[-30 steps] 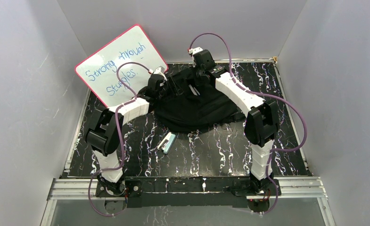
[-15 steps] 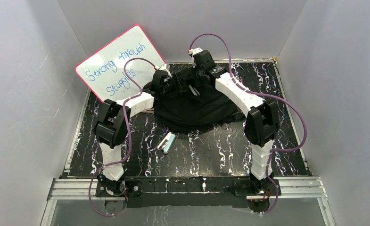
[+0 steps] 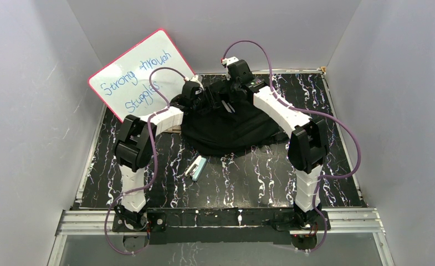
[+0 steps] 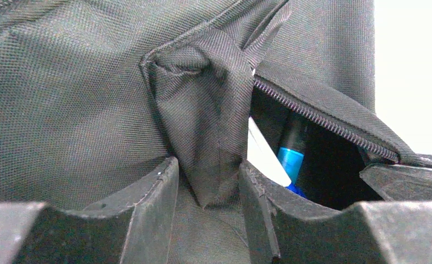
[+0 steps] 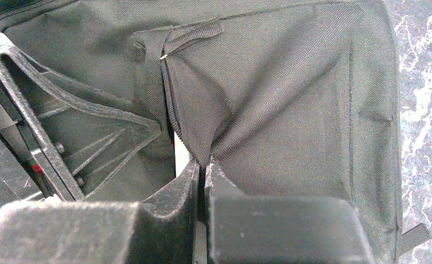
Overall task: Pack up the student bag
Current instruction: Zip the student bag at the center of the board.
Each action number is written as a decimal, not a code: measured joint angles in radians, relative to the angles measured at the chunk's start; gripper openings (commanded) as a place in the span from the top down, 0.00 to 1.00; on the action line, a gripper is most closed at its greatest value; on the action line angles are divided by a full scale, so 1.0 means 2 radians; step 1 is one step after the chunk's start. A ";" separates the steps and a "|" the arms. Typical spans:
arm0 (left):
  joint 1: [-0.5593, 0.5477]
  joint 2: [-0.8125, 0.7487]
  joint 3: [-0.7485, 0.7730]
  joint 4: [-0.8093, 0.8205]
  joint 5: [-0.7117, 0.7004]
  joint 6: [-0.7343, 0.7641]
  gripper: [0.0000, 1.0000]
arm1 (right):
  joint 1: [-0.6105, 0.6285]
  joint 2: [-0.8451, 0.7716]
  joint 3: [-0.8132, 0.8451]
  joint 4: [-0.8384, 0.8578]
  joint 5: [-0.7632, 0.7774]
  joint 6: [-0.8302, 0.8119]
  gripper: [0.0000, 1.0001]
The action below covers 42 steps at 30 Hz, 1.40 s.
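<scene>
Two claws are at the student bag (image 3: 231, 127), which lies on the worktop (image 3: 248, 177). The right claw (image 5: 202, 165) is clamped on a pinch of its fabric. The left claw (image 4: 205, 184) straddles a fold (whether it grips, I cannot tell), with a blue pen (image 4: 289, 158) in the open pocket just right of it.

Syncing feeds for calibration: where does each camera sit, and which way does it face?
Top external: above, behind the bases, looking down at the table; left arm and right arm show.
Left wrist: faces the student bag's open zipper; left gripper straddles a fold.
Right wrist: faces bag fabric; right gripper pinches it.
Shared: the bag.
</scene>
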 measured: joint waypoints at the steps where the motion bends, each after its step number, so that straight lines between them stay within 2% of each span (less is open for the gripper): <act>1: 0.000 0.001 0.000 0.001 0.002 0.000 0.57 | 0.000 0.000 0.000 0.000 0.000 0.000 0.93; 4: -0.001 0.004 0.003 0.002 0.008 -0.002 0.57 | 0.000 -0.003 -0.006 0.002 -0.001 0.001 0.93; 6: -0.001 0.009 0.008 0.000 0.012 -0.002 0.61 | 0.000 -0.003 -0.006 0.003 -0.001 0.001 0.93; 16: -0.002 0.013 0.014 0.000 0.013 -0.006 1.00 | 0.000 -0.009 -0.017 0.005 0.000 0.001 0.93; 25: 0.002 0.011 0.005 0.020 0.025 -0.022 1.00 | 0.000 -0.018 -0.038 0.017 -0.003 0.001 0.92; 34: 0.023 -0.001 -0.034 0.094 0.086 -0.068 1.00 | -0.001 -0.020 -0.059 0.026 -0.029 -0.002 0.89; 42: 0.037 -0.002 -0.037 0.123 0.125 -0.104 1.00 | -0.006 -0.018 -0.062 0.026 -0.055 -0.013 0.84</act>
